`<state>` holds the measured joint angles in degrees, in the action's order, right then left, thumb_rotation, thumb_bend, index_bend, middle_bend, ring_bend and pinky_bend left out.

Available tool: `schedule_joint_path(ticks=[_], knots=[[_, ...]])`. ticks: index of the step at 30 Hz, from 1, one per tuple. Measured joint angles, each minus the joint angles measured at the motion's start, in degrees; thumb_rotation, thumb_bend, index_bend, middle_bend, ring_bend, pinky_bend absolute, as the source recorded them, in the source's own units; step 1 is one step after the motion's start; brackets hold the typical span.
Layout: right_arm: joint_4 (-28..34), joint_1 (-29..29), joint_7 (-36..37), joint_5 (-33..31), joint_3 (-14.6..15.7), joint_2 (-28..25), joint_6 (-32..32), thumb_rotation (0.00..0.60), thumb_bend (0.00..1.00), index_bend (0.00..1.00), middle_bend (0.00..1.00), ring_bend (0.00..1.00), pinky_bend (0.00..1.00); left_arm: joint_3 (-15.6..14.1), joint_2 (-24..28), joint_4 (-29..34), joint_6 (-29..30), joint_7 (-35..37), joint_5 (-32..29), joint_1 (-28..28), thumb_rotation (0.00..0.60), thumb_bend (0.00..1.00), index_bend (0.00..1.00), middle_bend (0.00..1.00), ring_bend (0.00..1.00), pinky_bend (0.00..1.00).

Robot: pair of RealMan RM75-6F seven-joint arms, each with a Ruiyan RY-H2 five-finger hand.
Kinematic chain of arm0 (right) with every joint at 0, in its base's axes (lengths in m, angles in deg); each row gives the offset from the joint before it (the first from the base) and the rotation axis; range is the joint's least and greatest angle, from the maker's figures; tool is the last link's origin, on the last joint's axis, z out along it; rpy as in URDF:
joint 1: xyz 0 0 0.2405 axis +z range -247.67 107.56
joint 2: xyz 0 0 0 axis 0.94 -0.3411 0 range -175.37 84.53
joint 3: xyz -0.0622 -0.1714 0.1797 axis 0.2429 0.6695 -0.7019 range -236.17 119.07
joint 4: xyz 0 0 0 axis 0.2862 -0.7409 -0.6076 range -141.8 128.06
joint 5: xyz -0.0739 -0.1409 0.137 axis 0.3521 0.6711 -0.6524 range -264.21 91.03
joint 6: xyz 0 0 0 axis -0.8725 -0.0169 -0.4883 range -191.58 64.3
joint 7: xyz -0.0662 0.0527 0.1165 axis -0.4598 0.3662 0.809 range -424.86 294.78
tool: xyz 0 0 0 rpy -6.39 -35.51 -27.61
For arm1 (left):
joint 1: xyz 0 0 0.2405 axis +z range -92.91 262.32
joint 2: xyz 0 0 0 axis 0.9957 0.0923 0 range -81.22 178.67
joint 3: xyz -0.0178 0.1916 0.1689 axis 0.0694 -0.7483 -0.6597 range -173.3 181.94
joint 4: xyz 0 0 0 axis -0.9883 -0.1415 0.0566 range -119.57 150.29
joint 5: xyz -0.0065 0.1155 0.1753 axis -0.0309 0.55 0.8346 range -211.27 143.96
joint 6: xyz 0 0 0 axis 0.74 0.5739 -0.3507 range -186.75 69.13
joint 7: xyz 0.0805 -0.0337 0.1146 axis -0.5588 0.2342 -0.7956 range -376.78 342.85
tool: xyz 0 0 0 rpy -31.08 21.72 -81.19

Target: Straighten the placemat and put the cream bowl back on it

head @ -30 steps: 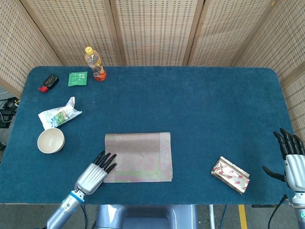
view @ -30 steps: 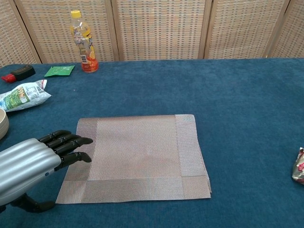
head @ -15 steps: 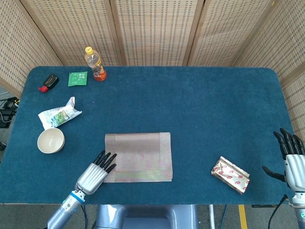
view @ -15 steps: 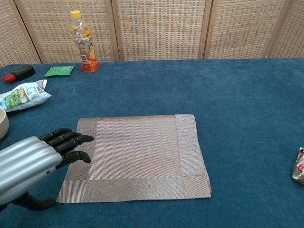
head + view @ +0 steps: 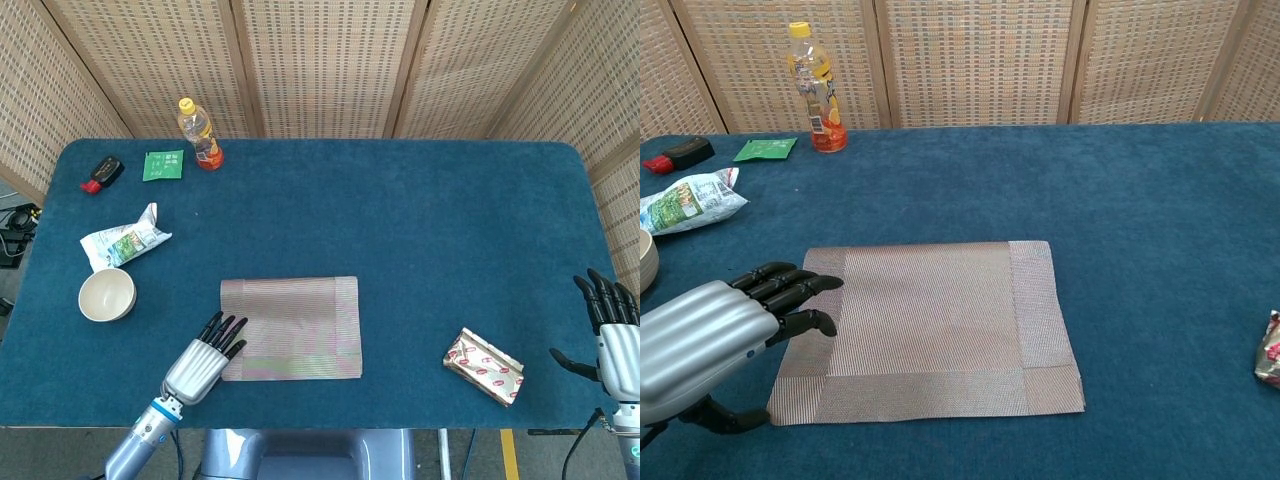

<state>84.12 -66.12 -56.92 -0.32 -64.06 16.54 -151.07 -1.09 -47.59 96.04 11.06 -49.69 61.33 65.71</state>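
My left hand (image 5: 720, 335) rests flat, holding nothing, on the mat's (image 5: 930, 325) edge; no label on the bottle (image 5: 200, 133) or packets is readable.

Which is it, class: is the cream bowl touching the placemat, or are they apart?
Apart. The head view shows the cream bowl well left of the placemat, with bare blue table between them.
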Motion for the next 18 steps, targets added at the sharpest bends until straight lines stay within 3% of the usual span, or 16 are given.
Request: schedule_joint_path(ticks=[18], knots=[[0.20,-0.05,0.33,0.00,0.09,-0.23,0.17,0.600,0.09,0.01,0.00,0.00,0.00,-0.75,0.63,0.29,-0.46,-0.22,0.55,-0.28,0.600,0.20,0.30,0.00,0.00,0.00]])
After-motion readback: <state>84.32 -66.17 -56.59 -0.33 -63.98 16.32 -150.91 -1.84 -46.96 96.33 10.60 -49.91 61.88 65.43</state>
